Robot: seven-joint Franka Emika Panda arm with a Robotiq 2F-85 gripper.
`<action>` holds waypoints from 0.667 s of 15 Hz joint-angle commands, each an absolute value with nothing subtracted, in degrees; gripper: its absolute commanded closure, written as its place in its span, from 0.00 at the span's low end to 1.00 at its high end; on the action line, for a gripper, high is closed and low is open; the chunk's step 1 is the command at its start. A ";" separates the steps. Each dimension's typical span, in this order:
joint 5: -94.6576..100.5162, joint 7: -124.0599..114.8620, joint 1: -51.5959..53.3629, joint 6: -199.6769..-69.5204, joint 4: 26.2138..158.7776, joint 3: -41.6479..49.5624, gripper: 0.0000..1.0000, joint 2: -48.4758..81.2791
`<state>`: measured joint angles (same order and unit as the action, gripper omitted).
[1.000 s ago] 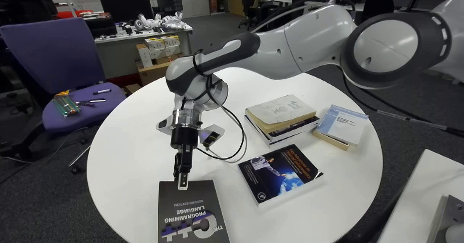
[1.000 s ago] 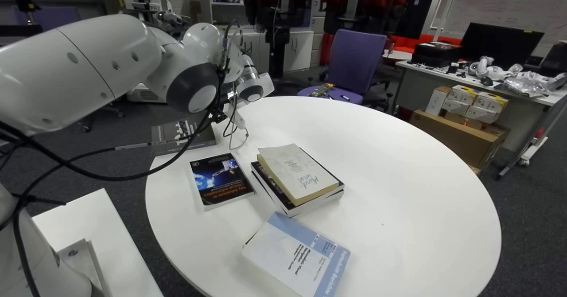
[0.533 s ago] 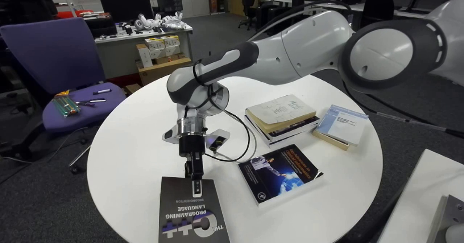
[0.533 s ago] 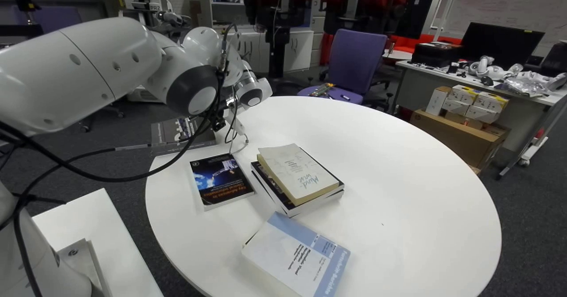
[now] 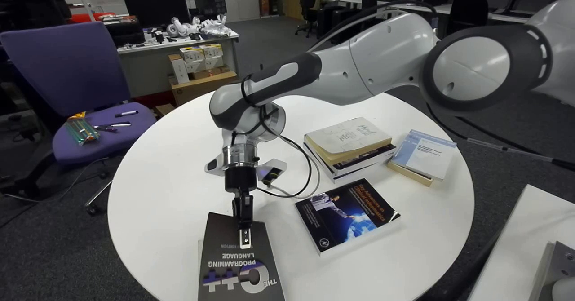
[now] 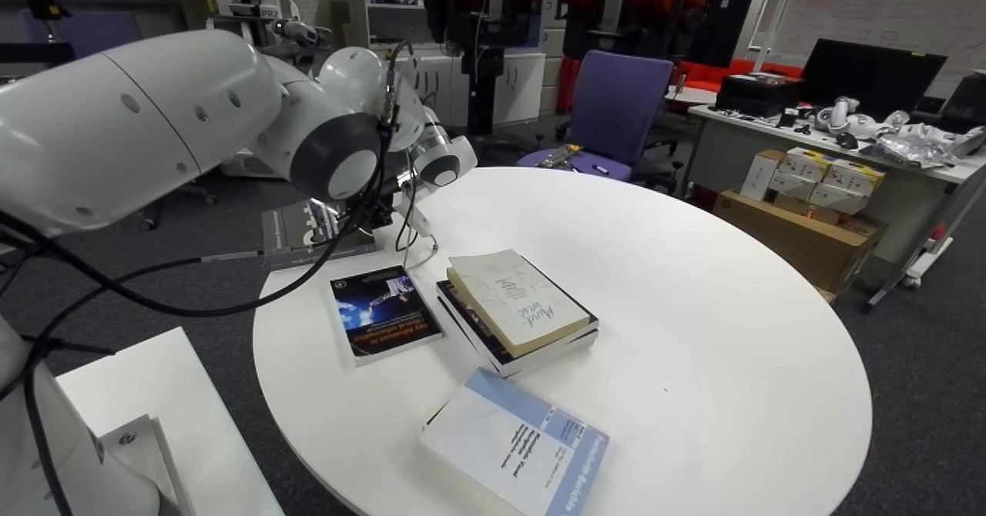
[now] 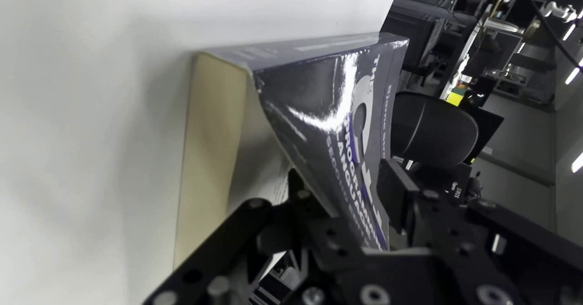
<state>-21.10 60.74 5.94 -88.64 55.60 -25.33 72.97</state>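
1. C++ book (image 5: pixel 238 265) lies near the edge of the round white table (image 5: pixel 170 179), front cover (image 7: pixel 314 100) bowed up off the page block (image 7: pixel 212 159)
2. My fingers (image 7: pixel 398 189) stand apart, one tucked under that front cover, one outside it
3. Clinical informatics book (image 5: pixel 348 215) lies flat nearby, bare tabletop between
4. Farther out: stack of books (image 5: pixel 348 143), then blue-and-white book (image 5: pixel 424 152); purple chair (image 5: pixel 72 63) past the table

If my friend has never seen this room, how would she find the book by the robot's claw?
First find the round white table, then the claw pointing down over it. Right there lies a thick dark grey book with its front cover bent up. Unlike the other books on the table, it shows a giant C++ on its front.
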 commanded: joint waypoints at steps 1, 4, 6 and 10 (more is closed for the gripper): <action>-20.86 61.50 5.75 -88.99 55.51 -25.28 0.87 72.52; -21.94 62.31 5.06 -87.06 54.88 -26.39 1.00 72.97; -22.51 57.85 6.47 -81.17 52.58 -24.51 1.00 73.73; -17.53 47.50 8.16 -79.65 53.70 -20.87 1.00 70.42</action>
